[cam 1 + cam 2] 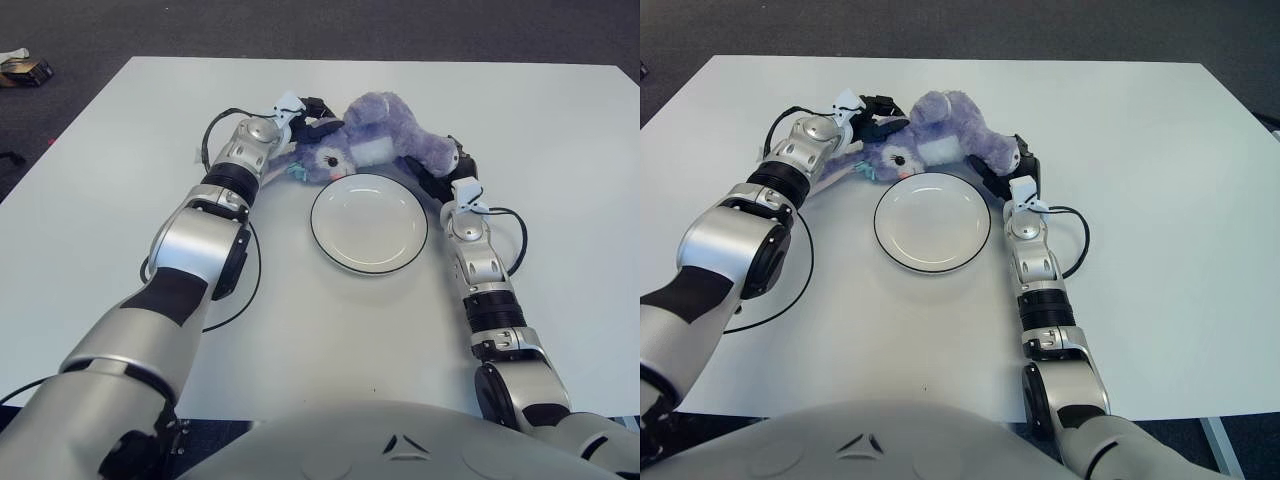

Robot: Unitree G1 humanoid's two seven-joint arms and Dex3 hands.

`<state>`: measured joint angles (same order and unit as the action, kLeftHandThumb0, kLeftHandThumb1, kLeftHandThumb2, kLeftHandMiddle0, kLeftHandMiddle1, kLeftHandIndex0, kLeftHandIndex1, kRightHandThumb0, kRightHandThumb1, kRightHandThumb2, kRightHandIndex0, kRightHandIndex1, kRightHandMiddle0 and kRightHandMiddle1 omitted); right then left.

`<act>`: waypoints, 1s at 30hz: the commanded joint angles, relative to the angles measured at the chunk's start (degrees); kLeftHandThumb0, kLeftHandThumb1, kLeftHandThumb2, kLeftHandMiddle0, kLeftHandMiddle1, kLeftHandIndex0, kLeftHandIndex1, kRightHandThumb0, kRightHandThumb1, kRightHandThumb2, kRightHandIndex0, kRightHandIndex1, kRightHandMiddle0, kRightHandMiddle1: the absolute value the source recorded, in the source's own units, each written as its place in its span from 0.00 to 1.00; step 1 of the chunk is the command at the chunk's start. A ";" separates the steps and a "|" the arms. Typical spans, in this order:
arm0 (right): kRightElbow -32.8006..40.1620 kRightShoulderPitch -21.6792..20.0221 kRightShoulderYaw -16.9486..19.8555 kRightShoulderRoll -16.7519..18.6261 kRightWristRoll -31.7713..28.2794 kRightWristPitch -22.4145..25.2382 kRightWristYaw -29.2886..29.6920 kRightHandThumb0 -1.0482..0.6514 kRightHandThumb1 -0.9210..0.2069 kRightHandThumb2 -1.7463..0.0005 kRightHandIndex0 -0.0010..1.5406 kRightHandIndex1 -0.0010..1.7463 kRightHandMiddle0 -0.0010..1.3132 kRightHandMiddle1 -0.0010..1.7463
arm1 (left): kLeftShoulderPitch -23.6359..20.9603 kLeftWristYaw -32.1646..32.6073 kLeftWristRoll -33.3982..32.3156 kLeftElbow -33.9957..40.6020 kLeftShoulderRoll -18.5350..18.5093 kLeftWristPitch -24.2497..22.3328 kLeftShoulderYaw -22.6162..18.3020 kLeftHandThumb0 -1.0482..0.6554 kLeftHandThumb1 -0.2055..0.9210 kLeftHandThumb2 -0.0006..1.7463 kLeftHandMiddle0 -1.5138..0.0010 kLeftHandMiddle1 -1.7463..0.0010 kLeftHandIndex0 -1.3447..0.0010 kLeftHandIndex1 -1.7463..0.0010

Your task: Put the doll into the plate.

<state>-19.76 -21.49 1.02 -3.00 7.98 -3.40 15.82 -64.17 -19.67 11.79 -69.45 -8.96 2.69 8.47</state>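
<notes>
Gripping doll [375, 140] both ends: left hand [305, 115], right hand [440, 172]; plate [368, 222] holds nothing.

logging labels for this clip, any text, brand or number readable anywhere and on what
None can be read.
The doll, held by the left hand and right hand, shows no readable tag.
The plate is plain.
The white tabs near each wrist and the small box on the floor are too small to read.
</notes>
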 commanded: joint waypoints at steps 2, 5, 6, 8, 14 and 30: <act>-0.94 -0.75 0.55 0.18 0.57 -1.56 1.07 0.38 0.34 0.41 0.43 1.00 0.33 1.00 | 2.15 -1.45 0.33 -0.31 0.85 -0.43 0.54 0.40 1.00 0.10 0.54 0.00 0.58 0.22; -1.37 -0.58 0.80 0.15 0.25 -2.75 1.27 0.49 0.39 0.43 0.50 1.00 0.39 1.00 | 2.23 -1.46 0.35 -0.29 0.82 -0.30 0.57 0.40 1.00 0.10 0.54 0.00 0.58 0.22; -1.47 -0.57 0.82 0.14 0.17 -2.97 1.26 0.57 0.39 0.48 0.52 1.00 0.41 1.00 | 2.24 -1.46 0.34 -0.29 0.81 -0.29 0.57 0.40 1.00 0.10 0.54 0.00 0.58 0.22; -1.64 -0.60 0.84 0.13 0.13 -3.23 1.28 0.63 0.38 0.52 0.54 1.00 0.43 1.00 | 2.25 -1.46 0.33 -0.28 0.81 -0.28 0.58 0.40 1.00 0.10 0.54 0.00 0.58 0.22; -1.76 -0.65 1.77 0.55 -1.96 -3.44 0.00 0.70 0.39 0.55 0.58 1.00 0.47 1.00 | 2.39 -1.57 0.13 -0.34 0.68 -0.13 0.42 0.40 1.00 0.09 0.54 0.00 0.57 0.22; 5.19 -0.84 5.16 2.45 -7.76 12.40 -3.05 0.72 0.41 0.51 0.61 1.00 0.50 1.00 | 4.03 -1.36 -0.73 0.71 -0.09 5.30 -0.92 0.40 1.00 0.10 0.63 0.00 0.58 0.21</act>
<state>-15.95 -22.11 5.13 -1.08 1.99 4.68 13.21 -62.45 -20.03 11.14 -68.63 -9.14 6.61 7.48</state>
